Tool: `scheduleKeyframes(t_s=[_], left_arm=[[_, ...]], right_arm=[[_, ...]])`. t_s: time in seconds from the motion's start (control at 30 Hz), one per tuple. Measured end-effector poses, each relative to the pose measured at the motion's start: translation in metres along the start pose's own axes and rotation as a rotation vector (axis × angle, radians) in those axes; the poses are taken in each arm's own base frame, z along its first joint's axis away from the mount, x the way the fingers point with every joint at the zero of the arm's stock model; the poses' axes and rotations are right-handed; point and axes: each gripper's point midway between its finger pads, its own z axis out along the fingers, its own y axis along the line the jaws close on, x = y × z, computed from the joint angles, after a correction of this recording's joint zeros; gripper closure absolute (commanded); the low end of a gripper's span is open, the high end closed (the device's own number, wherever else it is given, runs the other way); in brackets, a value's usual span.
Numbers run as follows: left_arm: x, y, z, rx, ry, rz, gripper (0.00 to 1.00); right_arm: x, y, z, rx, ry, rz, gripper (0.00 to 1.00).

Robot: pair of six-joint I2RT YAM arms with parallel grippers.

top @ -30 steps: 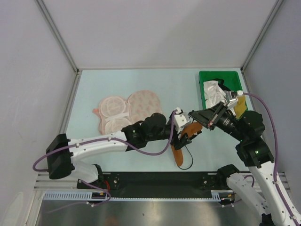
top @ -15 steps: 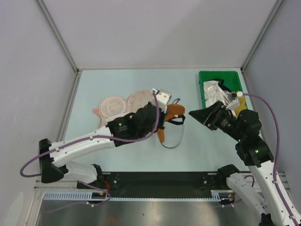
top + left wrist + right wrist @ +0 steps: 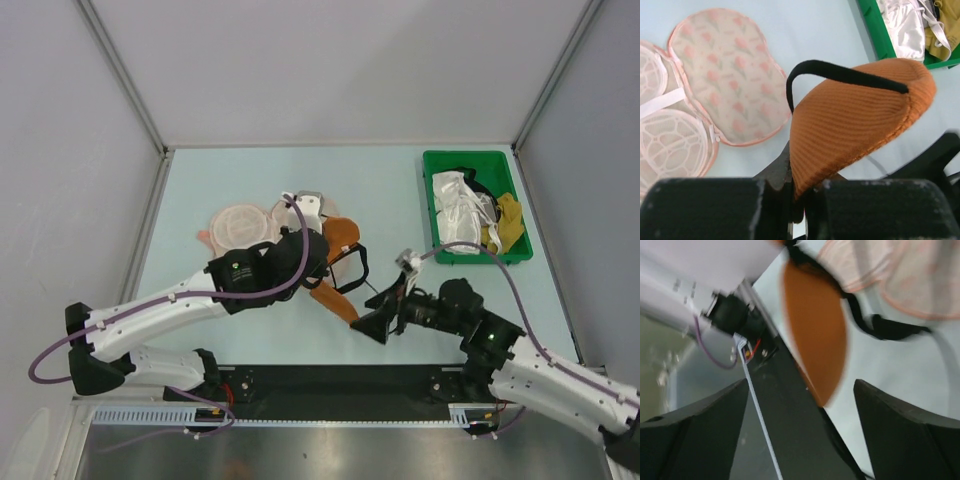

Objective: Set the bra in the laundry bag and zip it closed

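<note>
While the right gripper's jaws gape empty, the left gripper's jaws clamp the bra beside the open laundry bag, likely for loading.

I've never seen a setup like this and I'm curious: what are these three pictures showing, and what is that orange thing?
Two robot arms are bolted at the near edge of the table. One picture looks down from above; the other two come from cameras on each wrist. The left tool is shut on the bra, an orange one with black straps. The right tool stands open nearby, holding nothing. The laundry bag lies open, pink with mesh inside. A green bin holds other garments.
</note>
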Motion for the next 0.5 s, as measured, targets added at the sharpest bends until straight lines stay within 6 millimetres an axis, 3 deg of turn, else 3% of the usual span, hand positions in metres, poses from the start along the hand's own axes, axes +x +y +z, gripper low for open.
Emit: scheduleKeyframes(t_s=[0.1,0.23,0.37,0.5], left_arm=[[0.004,0.004,-0.001,-0.021,0.012,-0.041,1.0],[0.002,0.006,-0.007,-0.024,0.01,-0.101,1.0],[-0.005,0.011,-0.019,-0.006,-0.011,-0.158,1.0],[-0.007,0.022,-0.032,0.005,-0.024,-0.204,1.0]], right_arm=[[0.025,0.028,0.022,-0.077,0.05,-0.147,0.0],[0.051,0.041,0.051,-0.055,0.045,-0.326,0.0],[0.068,0.018,0.079,0.101,0.022,-0.471,0.04],[0.063,-0.011,0.094,0.266,-0.028,-0.535,0.1]])
